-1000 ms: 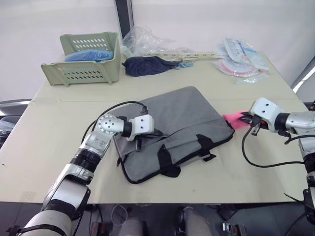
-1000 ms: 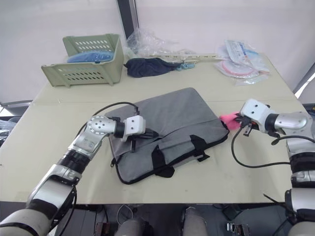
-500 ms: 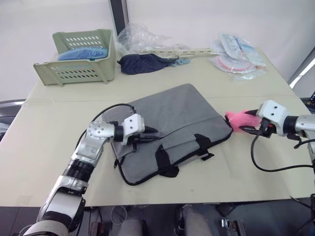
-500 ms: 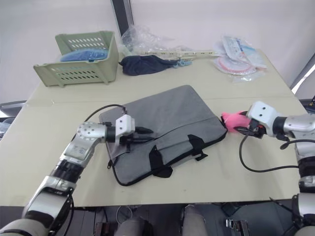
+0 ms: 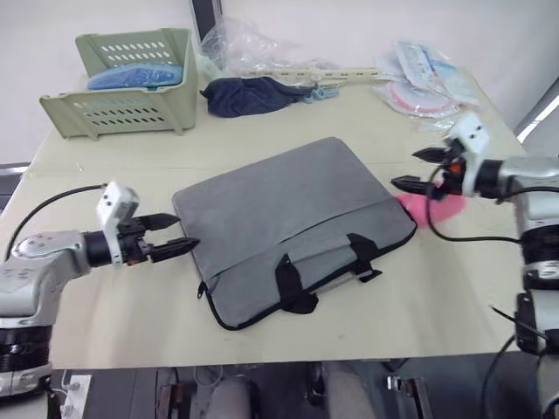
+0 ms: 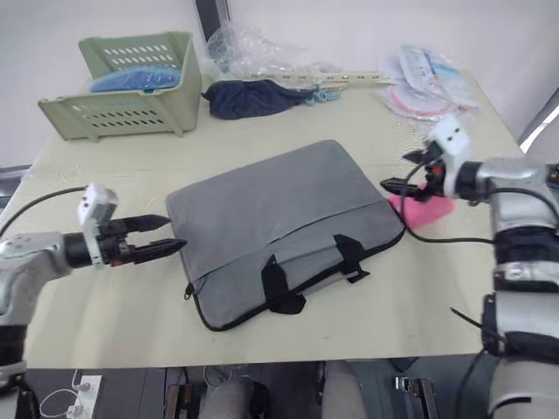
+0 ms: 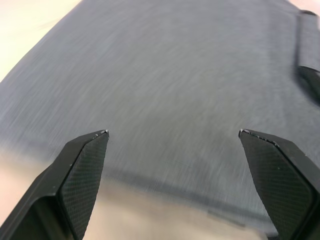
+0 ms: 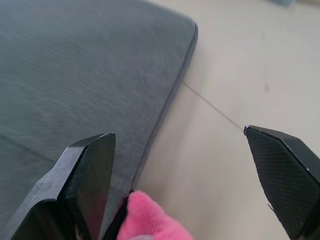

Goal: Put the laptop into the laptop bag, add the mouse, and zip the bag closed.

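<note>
Grey fabric is most of what I get from my left wrist camera: the bag [image 5: 293, 226] lies flat just ahead of my left gripper [image 5: 166, 236], whose fingers are spread and empty. A second ago that gripper sat on the bag; it has since pulled off to the side. My right gripper [image 5: 419, 169] has lifted, fingers spread, above a pink blob [image 5: 430, 206] half hidden beneath it beside the bag's corner.

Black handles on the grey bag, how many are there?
2. Both sit on the laptop bag's near edge: one handle toward the left gripper's side, one toward the right's.
</note>
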{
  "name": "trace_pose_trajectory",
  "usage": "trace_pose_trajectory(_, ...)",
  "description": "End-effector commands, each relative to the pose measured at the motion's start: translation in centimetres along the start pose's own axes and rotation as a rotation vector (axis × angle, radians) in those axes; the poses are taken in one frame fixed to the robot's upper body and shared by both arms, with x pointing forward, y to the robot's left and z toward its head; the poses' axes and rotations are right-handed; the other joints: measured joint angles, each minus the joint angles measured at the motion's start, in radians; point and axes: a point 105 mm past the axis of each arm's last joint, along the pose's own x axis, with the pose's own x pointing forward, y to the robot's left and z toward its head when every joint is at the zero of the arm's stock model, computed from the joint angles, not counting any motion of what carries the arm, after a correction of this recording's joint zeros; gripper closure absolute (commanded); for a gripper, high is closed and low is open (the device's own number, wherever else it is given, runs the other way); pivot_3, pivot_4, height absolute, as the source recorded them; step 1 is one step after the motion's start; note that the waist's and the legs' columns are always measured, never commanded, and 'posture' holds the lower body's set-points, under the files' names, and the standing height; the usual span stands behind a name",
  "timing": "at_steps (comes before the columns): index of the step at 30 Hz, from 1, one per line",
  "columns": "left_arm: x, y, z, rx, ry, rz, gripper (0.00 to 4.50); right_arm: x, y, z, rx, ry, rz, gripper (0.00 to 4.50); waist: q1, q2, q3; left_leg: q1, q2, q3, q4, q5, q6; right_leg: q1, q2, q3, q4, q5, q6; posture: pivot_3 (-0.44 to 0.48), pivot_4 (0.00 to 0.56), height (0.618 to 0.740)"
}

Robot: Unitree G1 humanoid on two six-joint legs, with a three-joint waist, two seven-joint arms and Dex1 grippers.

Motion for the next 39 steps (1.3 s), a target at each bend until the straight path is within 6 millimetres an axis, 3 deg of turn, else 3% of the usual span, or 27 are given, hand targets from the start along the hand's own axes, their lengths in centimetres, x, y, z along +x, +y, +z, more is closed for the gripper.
trace_pose_trajectory(1, -1.3, -0.3, 1.0, 0.035, -0.025, 0.048, 0.0, 0.2, -1.3, 1.6, -0.076, -0.025, -0.072, 0.51, 0.001, 0.001, 0.001, -0.003, -0.001, 0.0, 0.0, 0.0, 0.0, -0.003, 0.0, 0.0, 0.0, 0.0, 0.0, 0.0, 0.15, 0.74)
trace_pose_trajectory(2, -1.6, -0.3, 0.6, 0.059, -0.008, 0.063, 0.0, 0.5, -1.4, 1.8, -0.109, -0.019, -0.08, 0.73, 0.002, 0.001, 0.001, -0.007, -0.001, 0.0, 0.001, 0.0, 0.0, -0.006, 0.0, 0.0, 0.0, 0.0, 0.0, 0.0, 0.15, 0.74)
trace_pose_trajectory(3, -1.8, -0.4, 0.2, 0.07, 0.009, 0.069, 0.51, 0.8, -1.6, 2.0, -0.147, -0.011, -0.097, 1.09, -0.002, 0.001, 0.001, -0.012, -0.003, -0.001, 0.002, 0.0, 0.0, -0.01, -0.001, 0.0, 0.0, 0.0, 0.0, 0.0, 0.15, 0.74)
trace_pose_trajectory(4, -1.9, -0.6, -0.4, 0.077, 0.034, 0.069, 0.71, 1.1, -1.7, 2.0, -0.2, 0.01, -0.113, 1.62, -0.004, 0.001, 0.001, -0.014, -0.008, 0.0, 0.002, 0.0, 0.0, -0.012, 0.0, -0.002, 0.001, 0.001, 0.001, 0.0, 0.15, 0.74)
trace_pose_trajectory(7, -1.6, -0.9, -2.2, 0.112, 0.112, 0.084, 2.1, 2.1, -1.2, 1.2, -0.289, 0.077, -0.087, 2.98, -0.011, 0.0, 0.001, -0.012, -0.008, 0.0, -0.001, 0.0, 0.0, -0.012, 0.0, -0.003, 0.0, 0.001, 0.002, 0.0, 0.15, 0.74)
trace_pose_trajectory(10, -0.6, -2.2, -2.6, 0.123, 0.134, 0.037, 3.53, 2.8, -0.2, -0.6, -0.382, 0.165, -0.021, 4.45, -0.011, -0.002, 0.002, -0.012, -0.007, 0.001, -0.002, 0.001, -0.003, -0.012, 0.001, -0.003, 0.0, 0.0, 0.002, 0.0, 0.15, 0.74)
trace_pose_trajectory(12, -0.2, -2.8, -2.8, 0.134, 0.154, 0.019, 4.36, 2.9, 0.4, -1.8, -0.428, 0.223, 0.034, 4.5, -0.009, -0.002, 0.003, -0.012, -0.007, 0.001, -0.001, 0.003, -0.005, -0.012, 0.001, -0.002, 0.0, 0.0, 0.002, 0.0, 0.15, 0.74)
trace_pose_trajectory(15, 0.1, -3.1, -3.1, 0.153, 0.192, 0.01, 4.45, 2.7, 1.1, -2.7, -0.449, 0.261, 0.112, 4.5, -0.008, -0.002, 0.003, -0.011, -0.006, 0.001, 0.0, 0.003, -0.006, -0.011, 0.001, -0.001, 0.001, 0.0, 0.002, 0.0, 0.15, 0.74)
trace_pose_trajectory(19, 1.2, -3.5, -3.4, 0.19, 0.222, -0.03, 4.45, 2.5, 2.3, -1.9, -0.387, 0.205, 0.225, 4.5, -0.007, -0.002, 0.002, -0.01, -0.004, 0.001, 0.0, 0.004, -0.006, -0.011, 0.002, -0.002, 0.002, 0.0, 0.002, 0.0, 0.15, 0.74)
trace_pose_trajectory(23, 3.3, -2.3, -2.2, 0.221, 0.183, -0.005, 4.45, 1.6, 3.2, -2.1, -0.369, 0.227, 0.331, 4.5, 0.002, -0.002, 0.002, -0.01, -0.004, 0.0, 0.001, 0.004, -0.006, -0.011, 0.003, -0.002, 0.003, 0.0, 0.002, 0.0, 0.15, 0.74)
trace_pose_trajectory(29, 4.8, -0.8, -0.5, 0.278, 0.158, -0.016, 4.45, 0.2, 4.3, -2.0, -0.334, 0.237, 0.44, 4.5, -0.001, -0.003, 0.002, -0.011, -0.004, 0.0, 0.003, 0.004, -0.006, -0.011, 0.003, -0.003, 0.006, 0.0, 0.002, 0.0, 0.15, 0.74)
trace_pose_trajectory(39, 6.5, 2.0, 1.7, 0.392, 0.172, -0.025, 4.45, -1.6, 8.6, -0.6, -0.248, 0.166, 0.567, 4.5, 0.002, -0.003, 0.003, -0.011, -0.005, 0.0, 0.007, 0.004, -0.006, -0.011, 0.003, -0.003, 0.009, 0.0, 0.002, 0.0, 0.15, 0.74)
